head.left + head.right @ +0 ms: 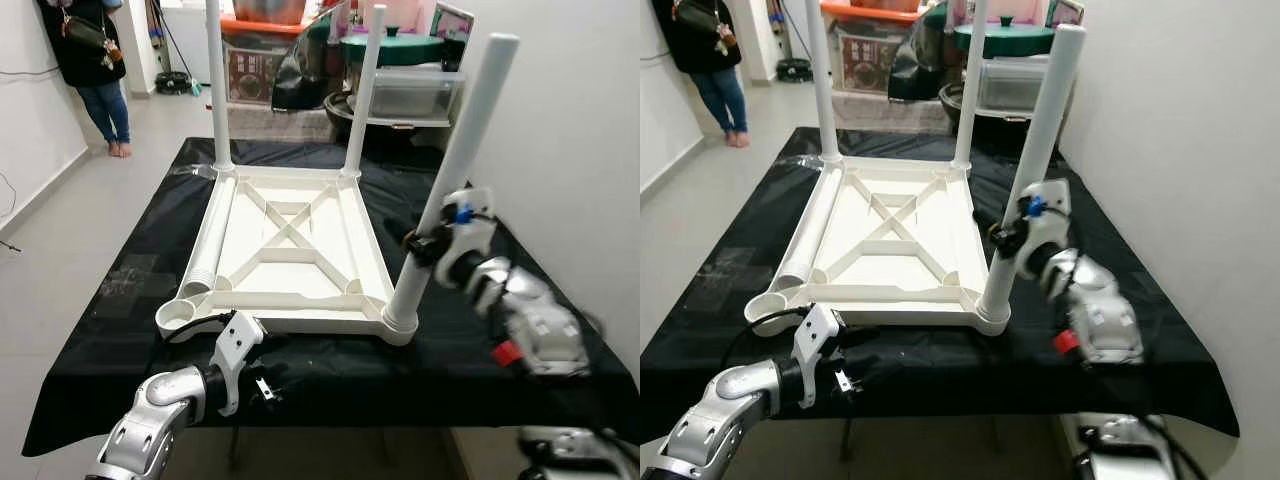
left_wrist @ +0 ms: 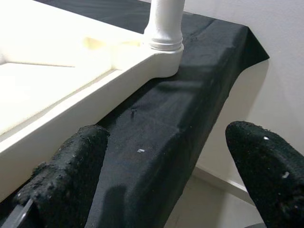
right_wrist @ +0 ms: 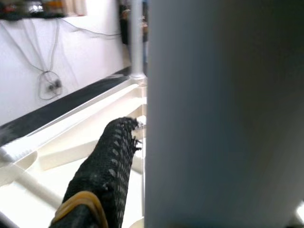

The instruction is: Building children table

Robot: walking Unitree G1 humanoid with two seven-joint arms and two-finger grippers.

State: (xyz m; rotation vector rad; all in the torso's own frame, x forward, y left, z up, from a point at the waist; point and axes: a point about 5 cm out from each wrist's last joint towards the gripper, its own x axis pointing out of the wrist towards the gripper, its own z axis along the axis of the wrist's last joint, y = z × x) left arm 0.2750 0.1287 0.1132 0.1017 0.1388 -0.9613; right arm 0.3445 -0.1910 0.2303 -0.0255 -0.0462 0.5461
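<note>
Tabletop (image 1: pixel 290 245), white plastic, lies upside down on a black cloth (image 1: pixel 140 290) that covers a bench, in the left eye view. Two legs (image 1: pixel 217 85) stand upright in its far corner sockets. A third leg (image 1: pixel 452 175) stands tilted in the near right socket (image 1: pixel 400 322). A fourth leg (image 1: pixel 205 250) lies flat inside the tabletop along its left edge, and the near left socket (image 1: pixel 177 315) holds nothing. The right gripper (image 1: pixel 425 243) is pinched on the tilted leg partway up. The left gripper (image 1: pixel 262 385) hangs over the cloth's near edge, just beside the tabletop's near rim, fingers spread. A person (image 1: pixel 95 60) stands on the floor at far left, and tubs and a pot (image 1: pixel 390 45) crowd behind the bench.

From the right eye the layout is the same: the tilted leg (image 1: pixel 1035 165) leans toward the wall, with the right gripper (image 1: pixel 1008 235) around it.

Seen from the left wrist, two black fingers (image 2: pixel 66 185) stand apart with cloth (image 2: pixel 161 137) between them; the tabletop's rim (image 2: pixel 71 99) and the socketed leg (image 2: pixel 164 28) lie beyond.

Seen from the right wrist, the leg (image 3: pixel 223 114) sits close and blurred against one black finger (image 3: pixel 102 175), with the tabletop's ribs (image 3: pixel 71 152) behind.
</note>
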